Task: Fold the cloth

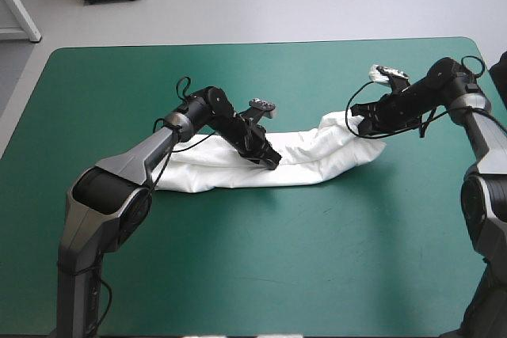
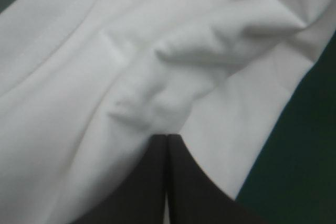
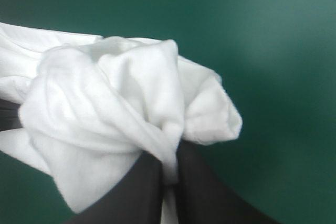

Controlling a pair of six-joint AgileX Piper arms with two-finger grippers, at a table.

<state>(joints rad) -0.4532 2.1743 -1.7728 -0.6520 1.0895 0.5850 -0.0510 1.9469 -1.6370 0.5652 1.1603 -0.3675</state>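
Nearest the robot, the teal-green cover (image 1: 317, 259) of the table (image 1: 261, 50) spreads across the front. Beyond it, the T-shirt (image 1: 309, 165) stretches across the middle of the table as 1 long, rumpled white band. It runs from left of centre toward the right side, with its right end angled toward the far edge.

The left gripper (image 1: 272, 161) is down on the middle of the band's width, about midway along it. In the left wrist view its 2 black fingers (image 2: 142, 182) are pressed together into 1 pointed arch with a thin white sliver of cloth between them. The fabric puckers into soft folds just ahead of the tips, so this gripper is pinching the T-shirt. A strip of cover shows beside the cloth there.

Farther back and to the right, the right gripper (image 1: 360, 123) is at the band's right end. In the right wrist view its 2 fingers are all but together, nipping a bunched wad of the T-shirt. The wad bulges over and ahead of the tips, and a white strip shows between them. This end looks slightly raised off the cover, though I cannot tell for certain.
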